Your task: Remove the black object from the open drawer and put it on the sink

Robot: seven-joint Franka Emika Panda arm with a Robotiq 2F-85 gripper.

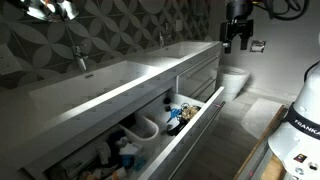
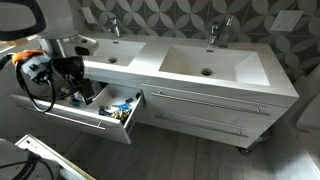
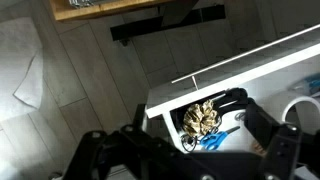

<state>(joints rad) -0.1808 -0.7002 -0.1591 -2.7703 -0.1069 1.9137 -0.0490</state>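
Wrist view shows the gripper spread wide and empty above the open drawer, lower left in an exterior view. The black object is visible beside the blue scissors and the gold item. The sink carries nothing black, so the whole task seems left to do

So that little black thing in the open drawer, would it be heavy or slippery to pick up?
Probably light: the black object looks like a small, low lump. It likely won't roll, since it sits among blue and white clutter in the open drawer, though neighbours may shift with it. Stiffness and slipperiness can't be judged; it shows too dark.
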